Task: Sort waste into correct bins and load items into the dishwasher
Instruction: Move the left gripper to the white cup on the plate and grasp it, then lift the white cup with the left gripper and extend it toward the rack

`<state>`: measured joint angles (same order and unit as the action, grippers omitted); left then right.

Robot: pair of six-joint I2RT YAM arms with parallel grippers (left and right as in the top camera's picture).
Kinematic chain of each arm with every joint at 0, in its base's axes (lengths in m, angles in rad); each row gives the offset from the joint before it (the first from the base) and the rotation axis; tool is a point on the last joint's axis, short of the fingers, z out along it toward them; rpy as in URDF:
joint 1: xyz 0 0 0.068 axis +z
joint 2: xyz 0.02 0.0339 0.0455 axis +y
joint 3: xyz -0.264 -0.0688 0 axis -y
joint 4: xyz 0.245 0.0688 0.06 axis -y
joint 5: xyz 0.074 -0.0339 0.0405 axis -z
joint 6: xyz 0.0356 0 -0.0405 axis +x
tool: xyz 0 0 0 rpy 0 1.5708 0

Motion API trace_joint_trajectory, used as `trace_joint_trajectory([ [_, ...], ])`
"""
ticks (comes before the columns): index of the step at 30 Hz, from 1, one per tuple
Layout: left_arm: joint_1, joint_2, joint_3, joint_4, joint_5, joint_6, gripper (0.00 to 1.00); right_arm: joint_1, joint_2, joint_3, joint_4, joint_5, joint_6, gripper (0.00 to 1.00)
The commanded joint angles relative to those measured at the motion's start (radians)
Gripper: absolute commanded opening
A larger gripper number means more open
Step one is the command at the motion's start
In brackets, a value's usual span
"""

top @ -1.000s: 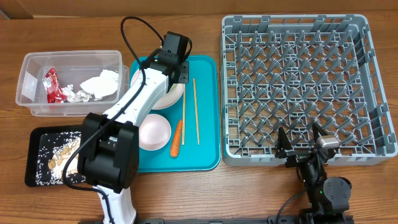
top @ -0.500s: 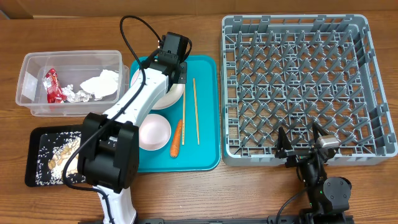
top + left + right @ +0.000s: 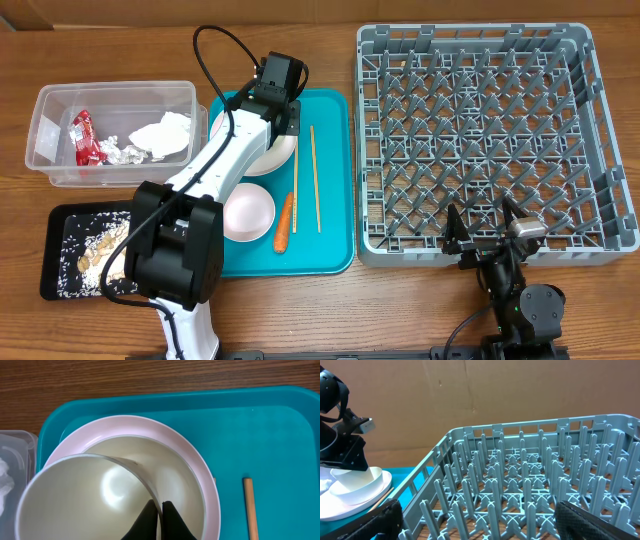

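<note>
My left gripper [image 3: 159, 511] is shut on the rim of a white bowl [image 3: 85, 500], one finger inside and one outside. The bowl rests in another bowl on a white plate [image 3: 192, 467] at the back left of the teal tray [image 3: 330, 240]. From overhead the arm covers this bowl, and only the plate's edge [image 3: 284, 152] shows below the left gripper [image 3: 274, 118]. A third white bowl [image 3: 248, 212], an orange carrot [image 3: 284, 222] and two wooden chopsticks [image 3: 314, 178] lie on the tray. My right gripper [image 3: 480, 527] stands open at the front wall of the grey dish rack [image 3: 590, 60], holding nothing.
The clear tub [image 3: 50, 110] at the back left holds a red wrapper [image 3: 82, 138], a white napkin [image 3: 165, 135] and foil [image 3: 118, 151]. The black tray [image 3: 52, 285] at the front left holds rice scraps. The rack's pegs [image 3: 520, 470] fill the lower right of the right wrist view.
From overhead the left wrist has shifted very slightly over the plate. The right arm and the things on the tray have not moved.
</note>
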<state>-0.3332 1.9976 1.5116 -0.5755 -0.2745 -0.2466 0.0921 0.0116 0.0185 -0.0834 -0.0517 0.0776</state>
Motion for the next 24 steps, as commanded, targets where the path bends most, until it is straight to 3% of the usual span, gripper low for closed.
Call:
trace_joint_trajectory([
  [1, 0.008, 0.009, 0.017, 0.000, -0.021, 0.015, 0.04, -0.004, -0.009, -0.010, 0.003, 0.005, 0.002, 1.00],
  [13, 0.008, -0.016, 0.050, -0.014, -0.088, 0.014, 0.04, -0.004, -0.009, -0.010, 0.003, 0.005, 0.002, 1.00],
  [24, 0.008, -0.245, 0.106, -0.166, -0.067, 0.015, 0.04, -0.004, -0.009, -0.010, 0.003, 0.005, 0.002, 1.00],
])
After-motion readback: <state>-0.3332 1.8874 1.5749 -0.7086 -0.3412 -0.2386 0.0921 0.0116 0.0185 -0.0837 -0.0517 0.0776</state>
